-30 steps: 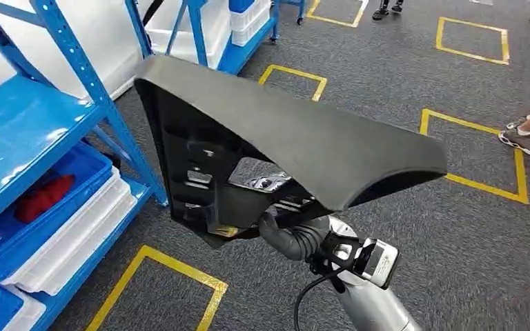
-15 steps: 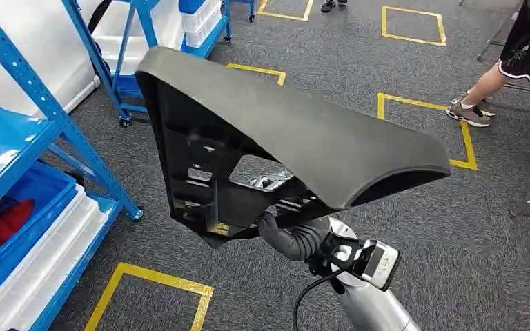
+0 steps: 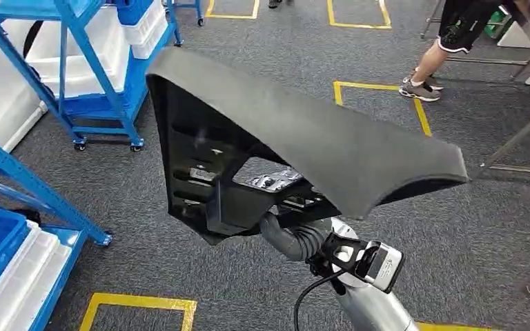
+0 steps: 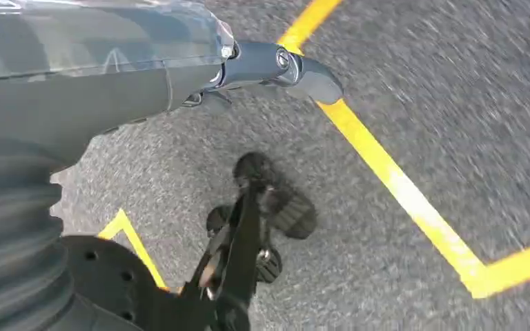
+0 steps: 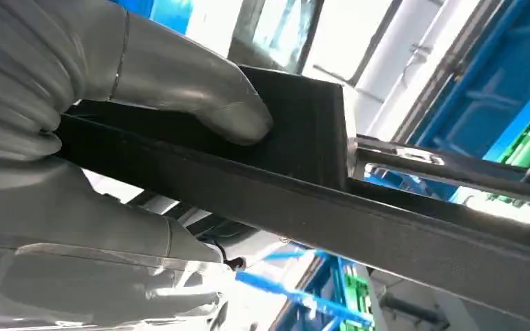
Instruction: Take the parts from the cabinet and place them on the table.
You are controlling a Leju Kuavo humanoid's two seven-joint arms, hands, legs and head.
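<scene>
Black part (image 3: 303, 138) fills mid-frame in the head view, held up over grey carpet (image 3: 455, 227) by the right hand (image 3: 286, 231) clamped on its lower edge, thumb (image 5: 200, 93) pressing its flat face; left hand (image 4: 179, 76) hangs with nothing in it, finger spread unclear; blue shelving (image 3: 76, 62) upper left.

Open grey floor (image 3: 248, 289) ahead and to the right, marked with yellow tape squares. Blue rack (image 3: 14, 186) close on the left; a second wheeled rack (image 3: 103, 76) farther off, left. Person (image 3: 448, 48) stands far right, beside a metal bench leg (image 3: 517, 131). The part (image 3: 303, 138), held high by the right hand (image 3: 290, 238), blocks the view of the floor directly ahead.
</scene>
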